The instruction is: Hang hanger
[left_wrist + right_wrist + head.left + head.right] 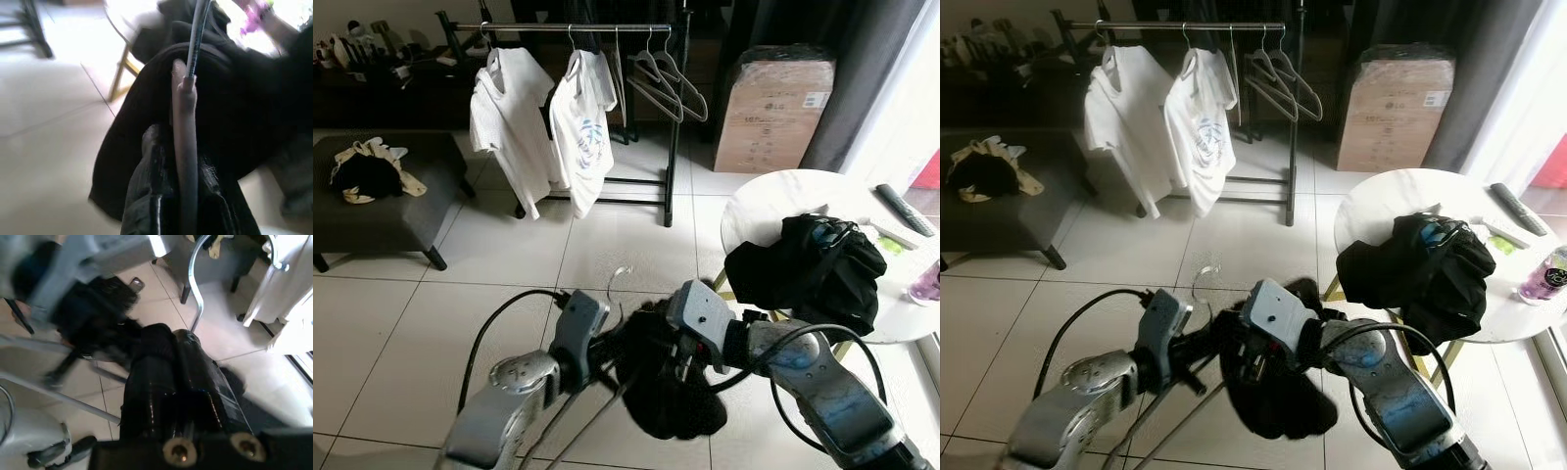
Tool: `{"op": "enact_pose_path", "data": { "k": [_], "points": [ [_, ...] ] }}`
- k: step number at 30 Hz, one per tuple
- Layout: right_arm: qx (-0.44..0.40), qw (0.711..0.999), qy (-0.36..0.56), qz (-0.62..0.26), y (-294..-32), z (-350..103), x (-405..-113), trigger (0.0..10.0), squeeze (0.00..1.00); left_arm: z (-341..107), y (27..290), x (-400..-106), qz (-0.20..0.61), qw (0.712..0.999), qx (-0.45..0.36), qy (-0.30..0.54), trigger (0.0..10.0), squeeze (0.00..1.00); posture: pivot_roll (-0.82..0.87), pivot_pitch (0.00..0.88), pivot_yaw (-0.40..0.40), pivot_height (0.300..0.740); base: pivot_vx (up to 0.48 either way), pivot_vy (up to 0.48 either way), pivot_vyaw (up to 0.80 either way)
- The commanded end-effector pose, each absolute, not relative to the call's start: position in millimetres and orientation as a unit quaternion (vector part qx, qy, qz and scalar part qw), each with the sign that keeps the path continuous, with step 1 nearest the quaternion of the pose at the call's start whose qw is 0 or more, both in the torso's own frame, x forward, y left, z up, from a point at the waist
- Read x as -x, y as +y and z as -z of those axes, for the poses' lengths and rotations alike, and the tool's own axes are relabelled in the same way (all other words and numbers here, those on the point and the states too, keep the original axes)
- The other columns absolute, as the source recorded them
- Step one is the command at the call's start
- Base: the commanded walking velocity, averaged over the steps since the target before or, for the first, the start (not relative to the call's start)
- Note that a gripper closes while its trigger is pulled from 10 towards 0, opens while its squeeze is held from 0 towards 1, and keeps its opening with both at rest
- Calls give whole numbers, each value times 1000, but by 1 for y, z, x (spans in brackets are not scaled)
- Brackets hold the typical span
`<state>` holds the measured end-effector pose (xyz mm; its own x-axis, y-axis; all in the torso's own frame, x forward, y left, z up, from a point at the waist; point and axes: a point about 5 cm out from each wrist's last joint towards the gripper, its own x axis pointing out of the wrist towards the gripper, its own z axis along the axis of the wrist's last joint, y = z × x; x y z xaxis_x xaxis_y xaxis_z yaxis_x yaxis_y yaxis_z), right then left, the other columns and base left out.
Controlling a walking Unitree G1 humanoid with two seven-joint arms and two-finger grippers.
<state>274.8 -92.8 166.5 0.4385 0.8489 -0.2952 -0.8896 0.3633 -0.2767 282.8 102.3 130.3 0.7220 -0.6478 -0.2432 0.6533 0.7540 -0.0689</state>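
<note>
My left tool (181, 161) is clamped on the grey hanger (188, 122), held low before me over the tiled floor (509, 323). My right tool (171, 357) grips the black garment (671, 392) draped on that hanger, fingers pressed together. To my right, a round white table (773, 196) carries more dark clothes (813, 269). The clothes rack (568, 27) stands well ahead with two white shirts (509, 122).
</note>
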Motion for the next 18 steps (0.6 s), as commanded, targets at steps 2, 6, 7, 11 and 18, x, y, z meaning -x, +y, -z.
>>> {"op": "enact_pose_path", "data": {
  "k": [2, 6, 7, 11, 18],
  "points": [
    [178, 801, 34, -570, -86, -174, -262, 10000, 0, -142, 112, -297, 280, 956, -12, 86, 10000, 0, -1, 169, 5, 740, 0, 0, 0],
    [187, 805, 45, -561, -90, -170, -263, 10000, 0, -142, 113, -298, 277, 957, 0, 85, 10000, 0, -1, 169, 6, 740, 0, 0, 0],
    [190, 810, 41, -553, -91, -170, -265, 10000, 0, -140, 112, -294, 299, 950, -7, 92, 10000, 0, 0, 169, 8, 740, 0, 0, 0],
    [224, 835, 27, -502, -93, -173, -279, 10000, 0, -138, 109, -285, 346, 933, -11, 97, 10000, 0, 1, 169, 9, 740, 0, 0, 0],
    [236, 869, 27, -435, -98, -174, -297, 10000, 0, -141, 101, -273, 409, 907, 15, 98, 10000, 0, 5, 168, 8, 740, 0, 0, 0]
  ]
}}
